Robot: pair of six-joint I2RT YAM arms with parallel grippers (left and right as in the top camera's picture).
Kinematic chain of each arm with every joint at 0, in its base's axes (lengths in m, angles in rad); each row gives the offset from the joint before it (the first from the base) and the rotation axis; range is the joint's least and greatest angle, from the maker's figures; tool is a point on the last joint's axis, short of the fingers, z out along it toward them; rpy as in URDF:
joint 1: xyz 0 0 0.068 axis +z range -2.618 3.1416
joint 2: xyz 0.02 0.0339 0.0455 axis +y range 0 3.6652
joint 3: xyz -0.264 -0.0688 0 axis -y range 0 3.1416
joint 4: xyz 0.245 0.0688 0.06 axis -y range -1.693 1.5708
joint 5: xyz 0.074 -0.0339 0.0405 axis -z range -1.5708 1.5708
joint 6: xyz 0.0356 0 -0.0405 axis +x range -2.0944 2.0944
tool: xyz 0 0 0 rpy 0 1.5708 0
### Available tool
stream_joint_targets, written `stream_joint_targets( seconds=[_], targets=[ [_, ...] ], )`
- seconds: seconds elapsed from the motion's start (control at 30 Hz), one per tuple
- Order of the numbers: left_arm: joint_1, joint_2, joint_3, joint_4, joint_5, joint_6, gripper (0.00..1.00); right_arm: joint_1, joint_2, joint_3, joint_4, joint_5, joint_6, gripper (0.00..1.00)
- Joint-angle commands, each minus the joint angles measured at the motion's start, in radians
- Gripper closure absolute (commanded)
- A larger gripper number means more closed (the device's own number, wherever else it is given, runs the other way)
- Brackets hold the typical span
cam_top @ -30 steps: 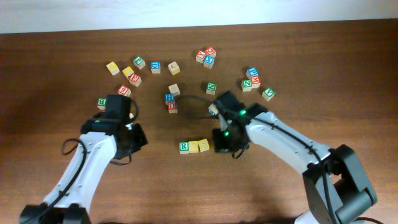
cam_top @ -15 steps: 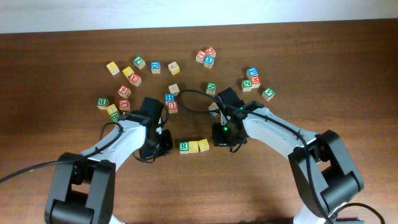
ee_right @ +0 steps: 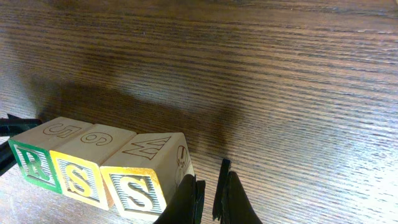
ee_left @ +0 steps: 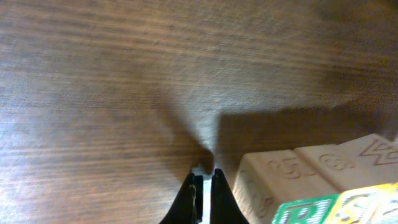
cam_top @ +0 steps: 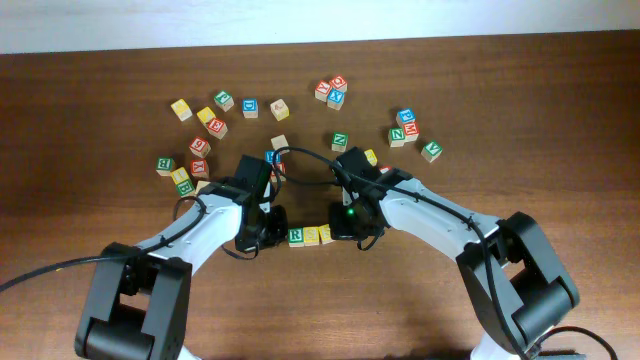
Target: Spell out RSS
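The word already reads correctly: the R cube (ee_right: pixel 32 163), the middle S cube (ee_right: pixel 78 177) and the end S cube (ee_right: pixel 138 191) lie face up in a touching row on the wooden surface (ee_right: pixel 298 93), between the two arms. The step in hand looks like a tidying squeeze from both ends. The left tool (ee_left: pixel 202 185) is clenched on nothing, its tips low over the surface just beside the R end of the row. The right tool (ee_right: pixel 210 179) is likewise pinched nearly together with nothing between its fingers, just beside the end S cube. Whether either one actually touches a cube I cannot tell. Closed and low, the tools serve as blunt pushers, and the press should run along the line of the row, not across it. A push off a cube's middle would likely spin it and break the line. Slow, even pressure from both sides matters, since light wooden cubes probably slide easily and an unmatched shove could carry the whole word sideways. From overhead the row sits at a slight tilt, so a gentle correction may be wanted. A straight lift before drawing back should avoid a fingertip dragging a cube. The scattered spare cubes (cam_top: pixel 340 141) lie farther back, apart from the row.
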Motion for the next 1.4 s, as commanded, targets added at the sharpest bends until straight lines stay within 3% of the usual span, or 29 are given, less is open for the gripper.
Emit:
stream_joint_targets(
  seconds=[0.0,1.37],
  targets=[
    [0.000,0.011,0.006,0.009,0.024,0.014,1.00,0.005,0.007,-0.001,0.003,-0.013,0.009,0.96],
    [-0.001,0.011,0.006,0.039,0.081,0.051,1.00,0.009,0.007,-0.001,-0.005,-0.032,0.009,0.96]
  ],
)
